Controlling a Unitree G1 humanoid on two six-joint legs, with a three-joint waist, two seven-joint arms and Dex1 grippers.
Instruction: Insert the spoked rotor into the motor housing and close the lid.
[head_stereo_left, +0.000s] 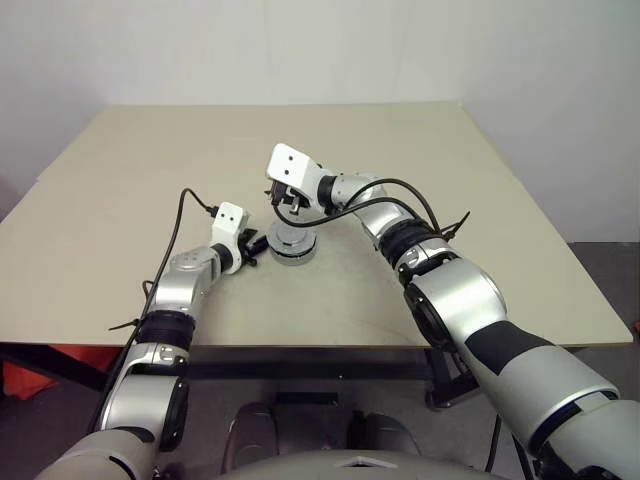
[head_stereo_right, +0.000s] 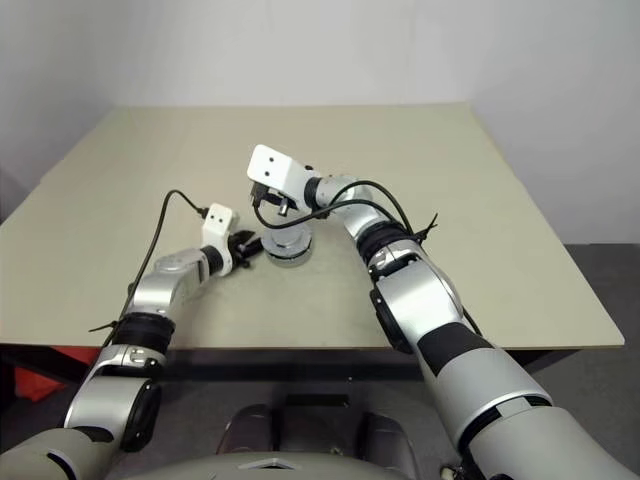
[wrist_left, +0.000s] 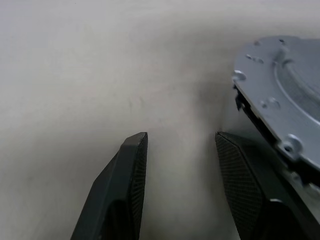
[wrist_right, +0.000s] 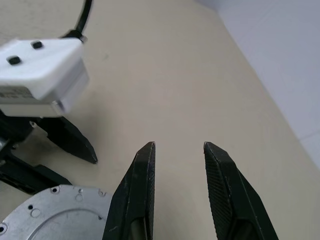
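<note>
1. Two grippers crowd one small assembly near the middle of the table (head_stereo_left: 120, 180). The left gripper (head_stereo_left: 254, 246) sits low at table level just beside the assembly; the right gripper (wrist_right: 179, 150) hangs above it.

2. The assembly reads as the motor housing (head_stereo_left: 293, 246) with the lid (wrist_left: 280, 95) down on top: a round grey metal face with small bosses and a recessed ring. No copper windings show, so the lid is judged already shut or nearly so. Whether it is fully seated cannot be told.

3. The spoked rotor is judged to be inside under the lid, since the housing stands closed and nothing else lies on the table.

4. Left jaws stand apart with bare table between them, grasping nothing. One finger (wrist_left: 245, 185) lies close against the lid's edge, the other (wrist_left: 125, 180) well off it. Likely purpose: a stop at the side, so the housing cannot slide.

5. Right jaws are likewise parted and empty. Its fingers (wrist_right: 137, 195) reach out over the rim of the grey disc toward open table. That height suits pressing down or backing off, not gripping.

6. Risk: a push from above with the left finger off the rim could skid the housing across the smooth top.
</note>
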